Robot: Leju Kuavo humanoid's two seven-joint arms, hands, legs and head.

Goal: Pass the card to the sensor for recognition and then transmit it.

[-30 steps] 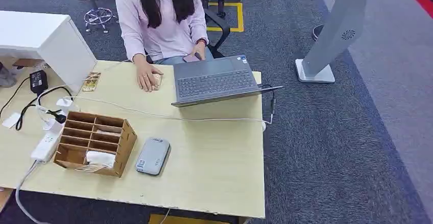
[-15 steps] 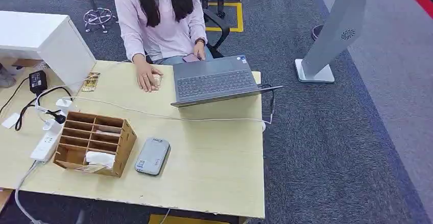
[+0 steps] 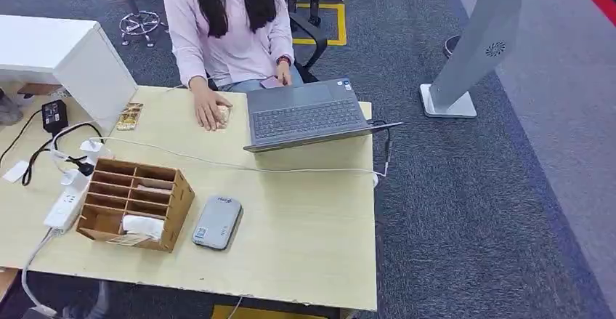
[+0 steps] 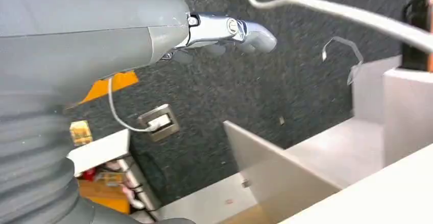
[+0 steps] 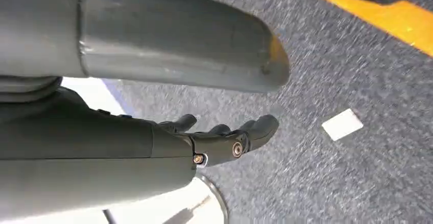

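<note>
Surface layout, both hands idle.
On the surface: rack with a card in its near slot, reader beside it, laptop farther right. Left hand and right hand hang released, grasping nothing.

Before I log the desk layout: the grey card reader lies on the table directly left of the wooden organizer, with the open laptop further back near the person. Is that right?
Not quite. In the head view the grey card reader lies directly right of the wooden organizer, not left. The rest holds: it is on the table, and the open laptop sits further back near the person.
</note>
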